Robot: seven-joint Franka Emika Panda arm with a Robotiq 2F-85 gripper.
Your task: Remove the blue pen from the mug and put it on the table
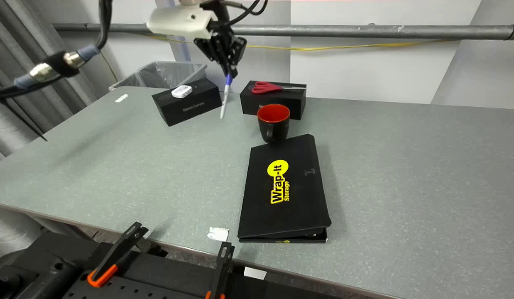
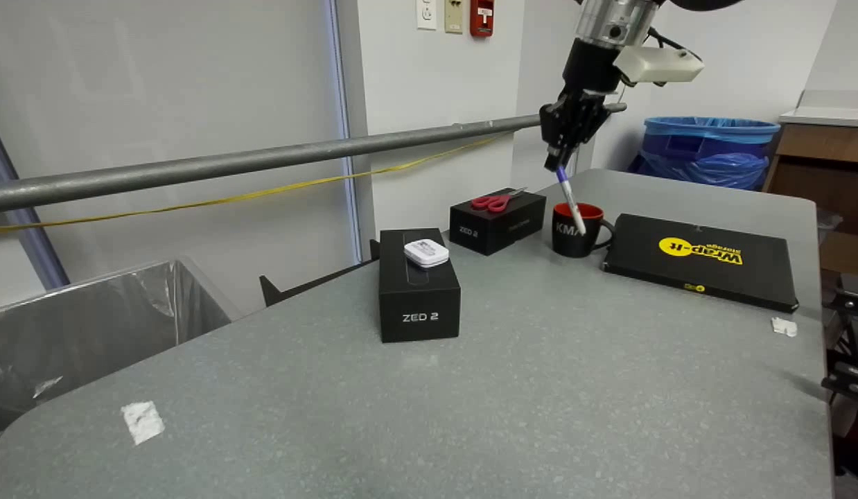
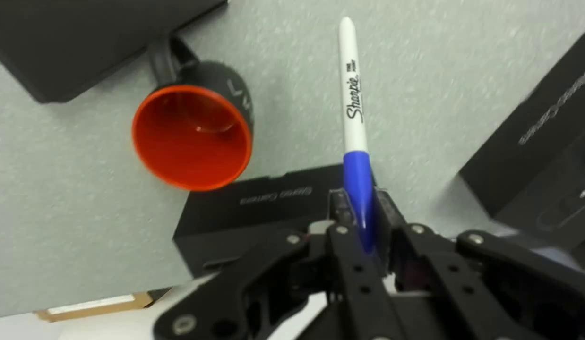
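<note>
My claw (image 3: 361,200) grips the blue pen (image 3: 355,132) by its blue end, long axis steep, white end down, outside the mug (image 1: 278,128), so I'd likely tilt it flatter while lowering to the table (image 1: 178,174).

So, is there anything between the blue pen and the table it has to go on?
Nothing visible stands between them: the gripper holds the blue pen above the table. In an exterior view, the mug and a black box stand to one side, another black box to the other.
</note>
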